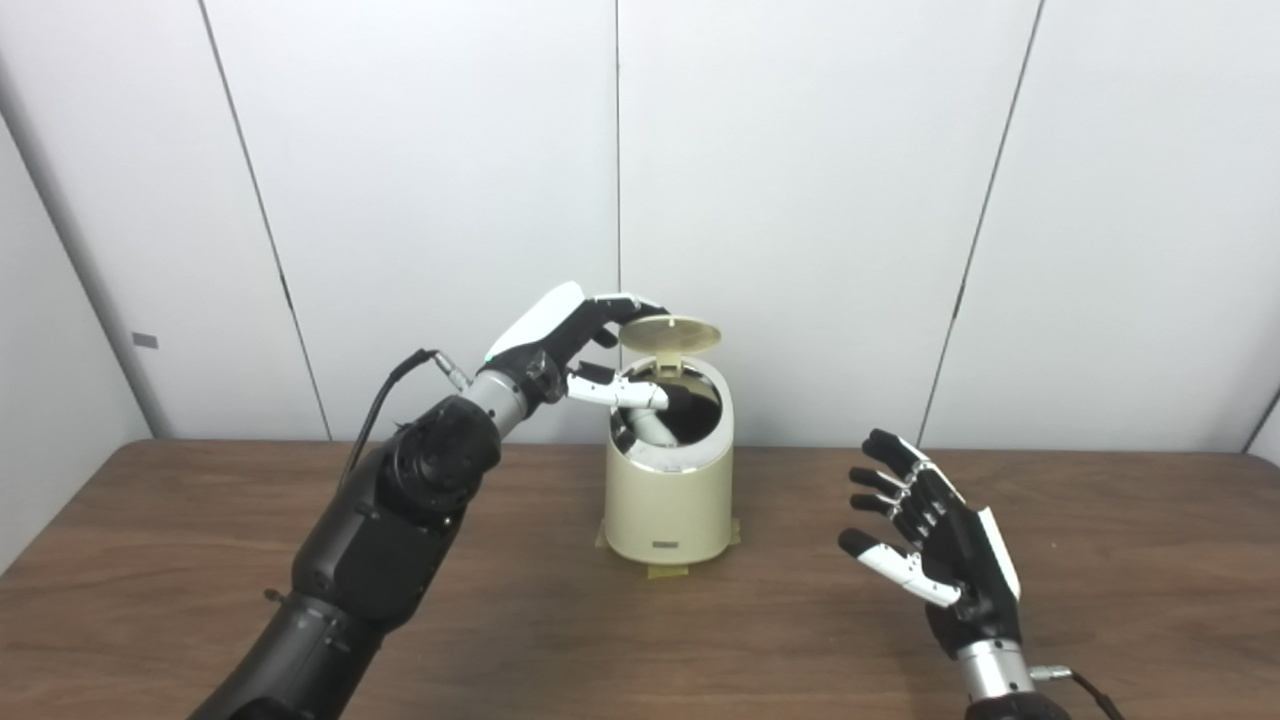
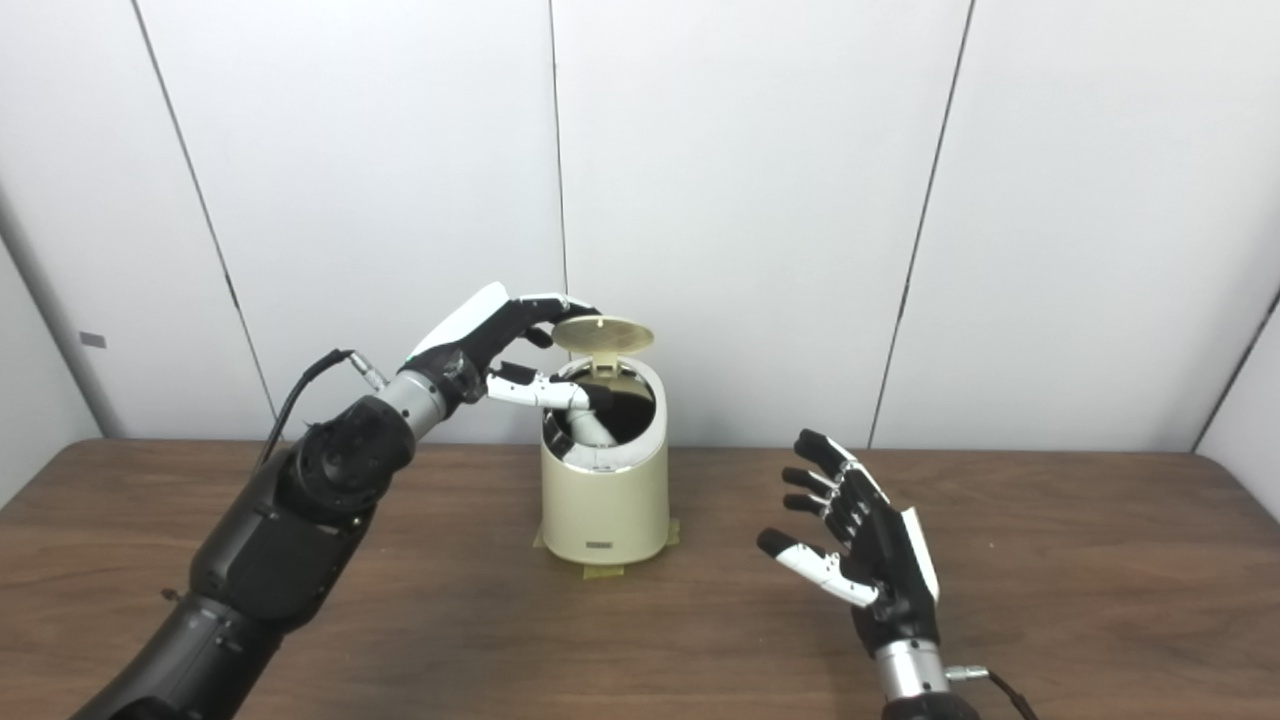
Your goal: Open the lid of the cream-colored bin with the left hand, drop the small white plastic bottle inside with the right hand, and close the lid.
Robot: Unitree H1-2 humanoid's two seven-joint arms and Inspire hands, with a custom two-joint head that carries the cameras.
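Left eye view: a dark brown wood-grain table is seen filling the lower part of the frame, and behind it a wall of pale grey-white panels is divided by thin dark seams, 1 vertical at centre and others slanting toward the sides. A small grey tag is seen on the panel at the left edge.

The cream-colored bin is placed upright at the centre of the frame on the table, with strips of tan tape visible at its base. Its lid is raised and tilted back above the dark opening. The left hand is positioned at upper centre-left, its fingers curled onto the left edge of the lid while the thumb reaches over the bin's rim; the lid is being pushed shut by it.

The right hand is held at lower right of the frame, above the table and well apart from the bin, palm turned toward the left, fingers spread and nothing grasped.

The small white plastic bottle cannot be made out with certainty; a pale shape is seen inside the opening.
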